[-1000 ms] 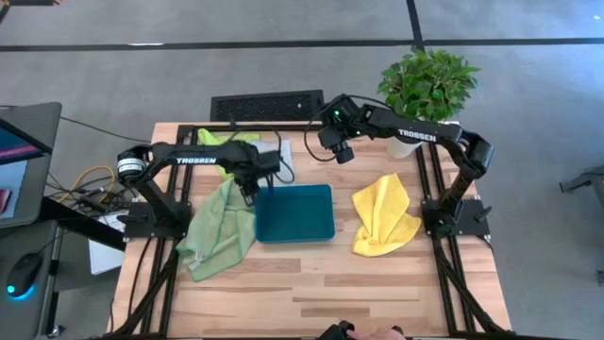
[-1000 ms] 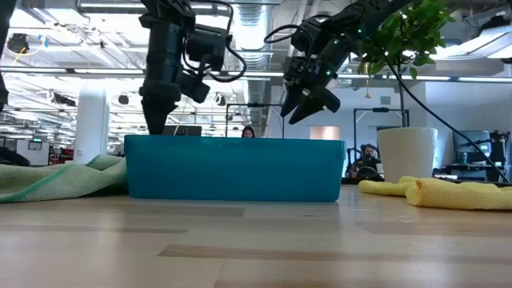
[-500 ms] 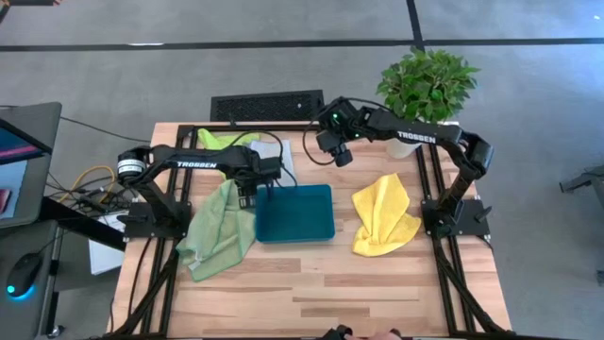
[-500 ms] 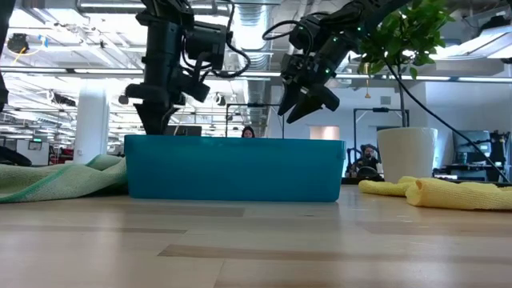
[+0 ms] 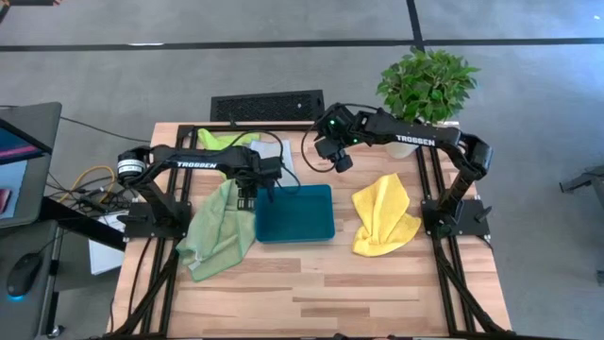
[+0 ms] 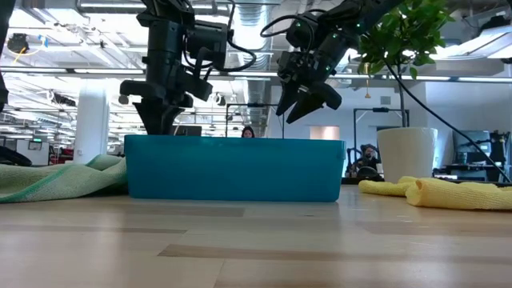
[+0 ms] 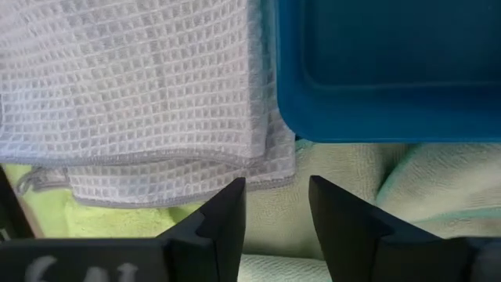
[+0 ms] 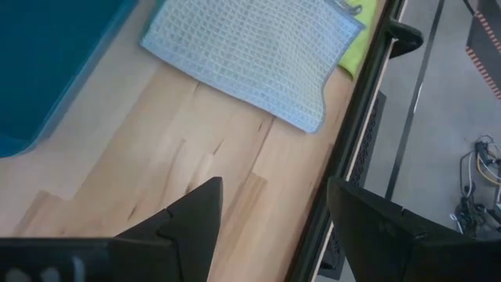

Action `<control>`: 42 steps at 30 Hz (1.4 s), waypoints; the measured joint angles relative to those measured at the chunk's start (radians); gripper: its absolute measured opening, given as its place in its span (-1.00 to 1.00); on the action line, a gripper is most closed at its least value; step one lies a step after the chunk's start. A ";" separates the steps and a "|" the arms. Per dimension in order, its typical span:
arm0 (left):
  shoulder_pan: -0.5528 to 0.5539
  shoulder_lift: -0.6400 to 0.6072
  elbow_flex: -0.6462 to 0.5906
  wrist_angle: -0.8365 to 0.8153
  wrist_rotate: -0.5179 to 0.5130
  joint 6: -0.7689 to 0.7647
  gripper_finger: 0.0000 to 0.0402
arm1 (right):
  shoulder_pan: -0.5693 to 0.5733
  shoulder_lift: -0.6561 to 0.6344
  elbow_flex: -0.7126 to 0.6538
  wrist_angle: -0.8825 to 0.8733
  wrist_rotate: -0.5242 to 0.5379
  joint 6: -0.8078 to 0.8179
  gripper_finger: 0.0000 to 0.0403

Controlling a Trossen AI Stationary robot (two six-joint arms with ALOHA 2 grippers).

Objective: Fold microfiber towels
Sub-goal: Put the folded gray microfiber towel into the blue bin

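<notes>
From the low view I look across the bare front of my wooden counter (image 5: 321, 293). The teal tray (image 5: 294, 212) sits mid-counter. To its left the sage towel (image 5: 219, 231) lies rumpled and touching the tray's left side. To the tray's right, apart from it, the yellow towel (image 5: 385, 216) lies bunched in a loose heap.

My left gripper (image 5: 255, 195) hangs over the tray's back left corner, fingers apart and holding nothing. Through the left wrist view I see both dark fingers (image 7: 223, 219) spread over the sage towel, with the tray's corner just beyond them and the grey towel (image 7: 141, 86) beside that corner; the grey towel's waffle weave shows clearly, and it is folded double, lying on the lime towel (image 7: 117, 219).

Behind the tray, the grey towel sits near the counter's back edge, with the lime towel poking out past it toward the back left. My right gripper (image 5: 332, 156) is raised over the bare wood behind the tray, fingers wide apart and empty.

Both arms read "TROSSEN" in white along their upper links. At the back right stands a potted plant (image 5: 427, 87) in a white pot. Beyond the back edge a black mesh panel lies on the floor side.
</notes>
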 joint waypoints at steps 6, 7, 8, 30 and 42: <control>0.000 0.000 0.000 0.000 0.012 0.069 -0.15 | -0.002 0.000 0.000 0.000 0.002 0.008 0.27; 0.000 0.000 0.000 0.000 0.013 0.083 -0.12 | -0.002 0.000 0.000 -0.002 0.002 0.008 0.27; 0.000 0.000 0.000 0.002 0.014 0.093 -0.10 | -0.002 0.000 0.000 -0.004 0.002 0.008 0.27; 0.000 0.012 -0.149 0.223 -0.039 0.124 -0.04 | -0.002 0.000 0.000 -0.008 0.002 0.009 0.27; 0.000 0.071 -0.152 0.277 -0.024 0.110 -0.04 | -0.002 0.000 0.000 -0.007 0.006 0.010 0.27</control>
